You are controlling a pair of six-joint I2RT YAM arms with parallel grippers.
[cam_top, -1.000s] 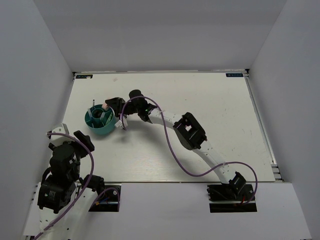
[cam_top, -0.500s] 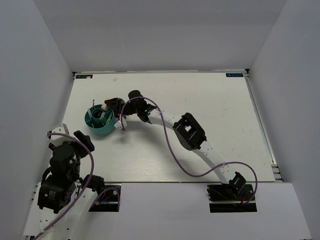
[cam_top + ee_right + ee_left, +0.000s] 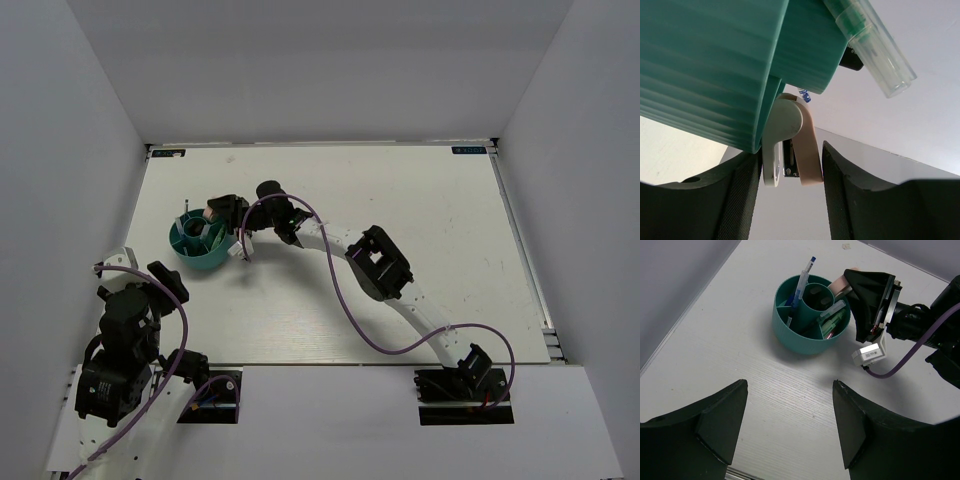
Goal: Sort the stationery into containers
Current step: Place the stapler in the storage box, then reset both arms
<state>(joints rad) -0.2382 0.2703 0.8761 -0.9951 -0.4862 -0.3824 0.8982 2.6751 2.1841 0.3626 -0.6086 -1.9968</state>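
Observation:
The round teal holder [image 3: 200, 245] stands at the table's left; the left wrist view shows its wall [image 3: 795, 332]. Inside it stand a blue pen [image 3: 802, 282] and a pale green marker [image 3: 832, 310]. My right gripper [image 3: 216, 212] is opening around the pink-and-white block [image 3: 807, 140] at the holder's far right rim [image 3: 705, 65], the block's white side against the wall. The block's pink end shows in the left wrist view [image 3: 842, 282]. My left gripper [image 3: 790, 385] is open and empty, high over bare table near of the holder.
The right arm's elbow [image 3: 378, 262] and purple cable [image 3: 340, 290] cross the middle of the table. A small white module [image 3: 870, 352] hangs under the right wrist beside the holder. The grey side wall [image 3: 675, 285] runs close on the left.
My right gripper has opened wider around the block, still at the holder's rim. The left arm has not moved.

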